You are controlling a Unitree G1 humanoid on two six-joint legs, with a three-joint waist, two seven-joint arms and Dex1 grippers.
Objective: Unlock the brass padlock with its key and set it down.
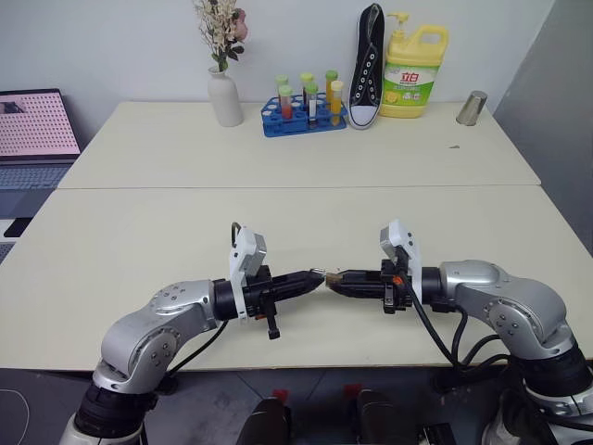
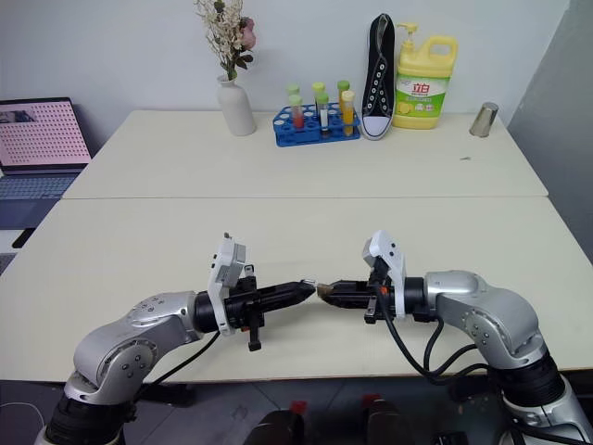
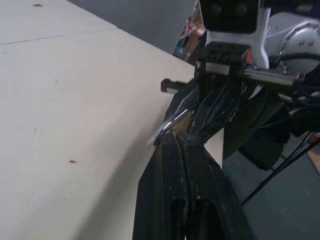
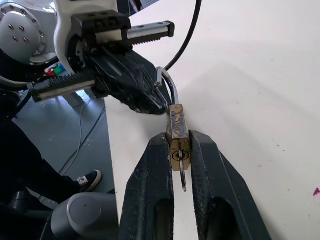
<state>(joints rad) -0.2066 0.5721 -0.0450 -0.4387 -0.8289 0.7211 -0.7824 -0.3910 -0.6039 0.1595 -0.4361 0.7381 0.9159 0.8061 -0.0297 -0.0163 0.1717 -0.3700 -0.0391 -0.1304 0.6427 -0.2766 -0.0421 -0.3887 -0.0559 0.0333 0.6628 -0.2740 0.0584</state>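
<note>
Yellow-brass padlock point(image 4: 178, 135) (silvery shackle point(image 4: 167, 85)) between black gripper fingers point(image 4: 212, 185)

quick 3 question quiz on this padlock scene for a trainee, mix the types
1. True or false: the padlock lies on the table.
2. Which gripper clamps the padlock body? A left B right
3. Fill in: the left gripper is shut at the lock's ____.

Key: 1 false, it is held above the table. 2 B, the right gripper, with the key in the body. 3 shackle.
</note>
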